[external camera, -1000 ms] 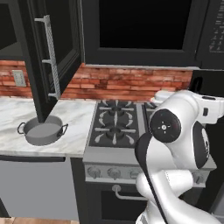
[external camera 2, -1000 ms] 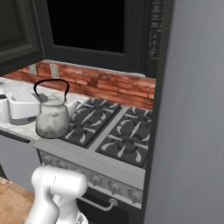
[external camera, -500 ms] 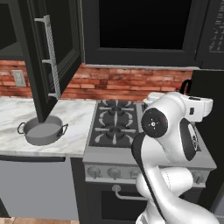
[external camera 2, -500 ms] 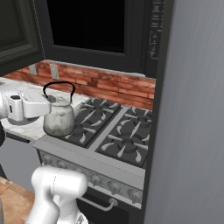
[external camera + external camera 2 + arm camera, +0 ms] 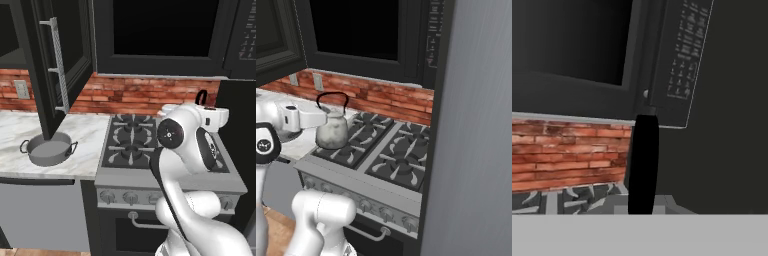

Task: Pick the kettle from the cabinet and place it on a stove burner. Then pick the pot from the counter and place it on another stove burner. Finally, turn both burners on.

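The silvery kettle (image 5: 332, 132) hangs in the air over the left part of the stove (image 5: 387, 159), carried by its black arched handle (image 5: 331, 96). My gripper (image 5: 322, 115) is shut on that handle from the left. In the hand view the handle (image 5: 643, 165) rises as a black bar right in front of the camera. In the left base view my arm hides the kettle's body, and only the top of its handle (image 5: 201, 95) shows over the stove's (image 5: 131, 145) right rear. The grey pot (image 5: 48, 149) stands on the marble counter (image 5: 87, 131) left of the stove. The black cabinet's door (image 5: 62, 65) stands open.
A black microwave with a keypad (image 5: 684, 60) hangs up on the right, close to my hand. A red brick wall (image 5: 135, 97) runs behind the stove. A tall dark grey panel (image 5: 476, 130) stands at the stove's right side. Knobs (image 5: 129, 197) line the stove's front.
My hand has carried the kettle forward toward the stove, a little further right in the right base view. The pot has not moved.
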